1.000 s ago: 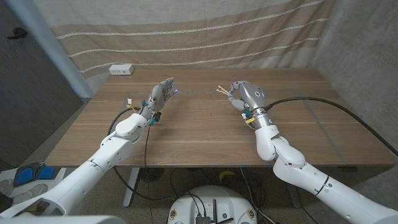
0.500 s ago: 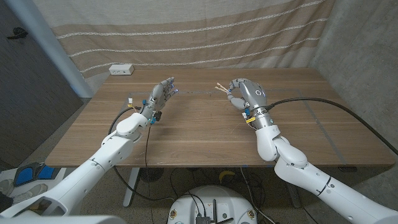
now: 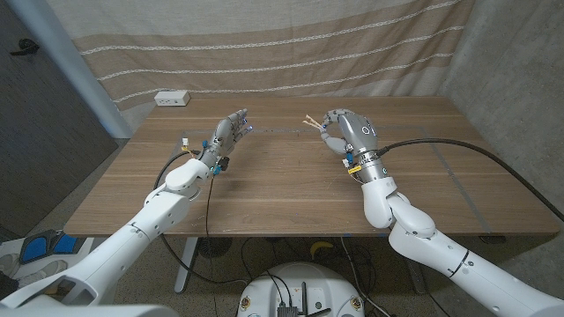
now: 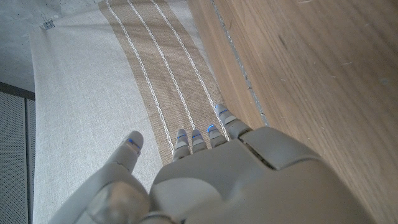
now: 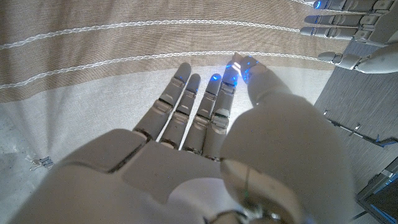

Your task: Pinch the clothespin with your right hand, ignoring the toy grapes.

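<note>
**Clothespin held aloft in right hand**

While raised over the far middle of the table, the right hand pinched the wooden clothespin at its fingertips, the pin's pale prongs jutting toward the picture's left, clear of the board. The remaining fingers curled round behind it.

Item, left hand: lifted above the table's left half, fingers apart and straight, grasping nothing; the left wrist view confirmed it bare against the striped cloth backdrop.

Item, right wrist view: the palm side of the right hand with fingers reaching toward the cloth; the clothespin was hidden behind them, so the contact itself could not be checked there.

Item, white power strip: at the far left edge, well apart from both hands.

Item, toy grapes: not located.

Handling note, as judgement: the pinch looked made. To do it well, pressure belonged on the handle end, thumb opposite finger, squeezing squarely so the spring opened without twisting the pin sideways; a steady wrist should prevent slipping.
</note>
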Tool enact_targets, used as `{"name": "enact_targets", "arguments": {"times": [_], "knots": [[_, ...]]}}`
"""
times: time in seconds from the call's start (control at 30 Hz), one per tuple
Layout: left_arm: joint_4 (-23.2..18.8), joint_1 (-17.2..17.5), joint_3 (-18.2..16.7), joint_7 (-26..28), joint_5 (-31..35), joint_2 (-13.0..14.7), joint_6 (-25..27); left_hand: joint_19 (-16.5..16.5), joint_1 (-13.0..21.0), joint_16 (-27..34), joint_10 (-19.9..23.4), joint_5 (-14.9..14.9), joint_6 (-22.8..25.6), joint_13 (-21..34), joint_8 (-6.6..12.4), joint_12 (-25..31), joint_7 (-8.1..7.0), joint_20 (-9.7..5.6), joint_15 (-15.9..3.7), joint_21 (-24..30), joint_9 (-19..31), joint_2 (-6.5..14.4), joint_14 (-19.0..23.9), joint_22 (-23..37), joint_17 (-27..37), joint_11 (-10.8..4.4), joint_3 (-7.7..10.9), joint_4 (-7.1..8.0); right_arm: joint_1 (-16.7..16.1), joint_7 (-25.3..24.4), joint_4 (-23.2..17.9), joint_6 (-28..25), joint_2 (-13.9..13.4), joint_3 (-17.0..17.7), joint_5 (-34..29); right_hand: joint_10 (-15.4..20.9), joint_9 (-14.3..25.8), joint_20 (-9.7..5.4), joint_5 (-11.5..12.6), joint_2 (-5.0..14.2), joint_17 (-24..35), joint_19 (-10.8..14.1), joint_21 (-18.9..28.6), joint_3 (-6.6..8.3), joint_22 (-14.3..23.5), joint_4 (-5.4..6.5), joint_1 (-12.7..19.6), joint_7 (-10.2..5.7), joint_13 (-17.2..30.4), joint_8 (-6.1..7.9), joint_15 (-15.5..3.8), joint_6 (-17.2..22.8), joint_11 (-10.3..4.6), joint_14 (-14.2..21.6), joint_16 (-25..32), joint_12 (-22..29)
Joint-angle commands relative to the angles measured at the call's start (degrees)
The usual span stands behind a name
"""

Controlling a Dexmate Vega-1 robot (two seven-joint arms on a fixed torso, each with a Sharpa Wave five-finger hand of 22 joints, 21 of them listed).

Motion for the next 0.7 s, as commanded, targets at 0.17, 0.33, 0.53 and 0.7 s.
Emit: {"name": "enact_targets", "arguments": {"times": [0.17,0.33,0.53,0.7], "knots": [[1.12,-0.54,-0.04,-1.4,-0.6,0.15,-0.31,0.1,-0.41,0.2,0.03,-0.2,0.02,0.19,-0.14,0.15,-0.45,0.35,-2.8,-0.31,0.16,1.34,-0.23,0.18,0.15,-0.19,0.0,-0.24,0.12,0.39,-0.01,-0.8,1.17,-0.41,-1.23,2.62,12.34,-0.85,0.75,0.37,0.05,-0.13,0.24,2.47,0.06,1.5,-0.15,1.7,0.3,8.72,-9.69,1.37,-2.45,0.63,-0.21,-0.47],[1.24,-0.58,-0.16,-2.14,-0.72,0.59,-0.44,0.1,-0.42,0.2,0.03,-0.2,-0.03,0.19,-0.16,0.15,-0.49,0.33,-2.8,-0.32,0.16,1.34,-0.24,0.18,0.15,-0.15,0.0,-0.25,0.04,0.23,-0.06,-1.44,1.53,-0.75,-1.92,2.62,12.68,-0.85,1.01,0.29,0.05,-0.15,0.28,2.9,0.06,1.47,-0.32,1.66,0.47,8.96,-9.73,1.29,-2.46,0.7,-0.41,-0.61],[1.52,-0.89,-0.33,-3.76,-1.25,1.05,-0.76,0.11,-0.43,0.22,0.09,-0.21,0.0,0.19,-0.15,0.17,-0.47,0.35,-2.78,-0.31,0.16,1.35,-0.21,0.18,0.15,-0.25,-0.01,-0.27,-0.45,-0.15,-0.8,-3.19,1.92,-1.37,-3.92,2.69,12.91,-0.85,1.19,0.24,0.07,-0.16,0.31,3.19,0.06,1.51,-0.53,1.67,0.59,9.11,-9.69,1.18,-2.45,0.77,-0.53,-0.69],[0.87,-1.06,-0.46,-4.44,-1.86,1.69,0.22,0.11,-0.43,0.24,0.1,-0.21,0.0,0.19,-0.15,0.18,-0.47,0.36,-2.85,-0.31,0.16,1.37,-0.17,0.18,0.16,-0.25,-0.01,-0.28,-0.96,0.08,-1.82,-4.2,2.09,-1.29,-4.33,2.96,13.19,-0.89,1.43,0.23,0.11,-0.17,0.35,3.6,0.06,1.41,-0.55,1.75,0.75,9.29,-9.88,1.07,-2.48,0.83,-0.68,-0.7]]}}
